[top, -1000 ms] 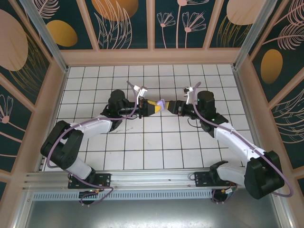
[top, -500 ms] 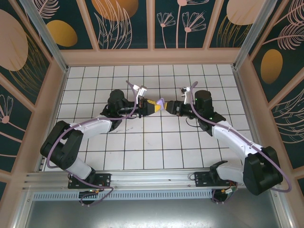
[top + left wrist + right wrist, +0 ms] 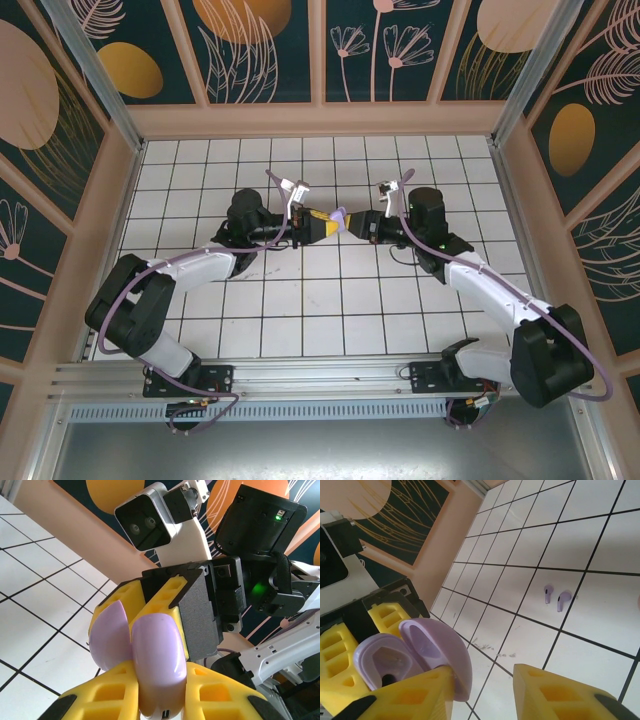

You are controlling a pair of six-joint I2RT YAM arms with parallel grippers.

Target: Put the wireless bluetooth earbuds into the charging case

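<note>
A lilac charging case (image 3: 157, 660) hangs above the table with its lid (image 3: 437, 652) swung open, and my left gripper (image 3: 160, 702) is shut on its body. In the top view the case (image 3: 340, 217) sits between the two grippers at the table's middle. My right gripper (image 3: 485, 695) is open around the lid. Its left finger (image 3: 415, 700) touches the lid. A wide gap separates the lid from the other finger (image 3: 560, 695). Two lilac earbuds (image 3: 548, 593) (image 3: 563, 600) lie side by side on a white tile below. The case's wells (image 3: 387, 662) look empty.
The white grid-tiled table (image 3: 330, 300) is walled by peach frames with dark floral panels (image 3: 265, 45). Both arms meet nose to nose at mid-table, the right wrist camera (image 3: 150, 522) close above the case. Faint scuff marks (image 3: 492, 652) show on a tile.
My right gripper has slid left onto the case's lid and its jaws have narrowed. The left arm and the case have stayed still.
</note>
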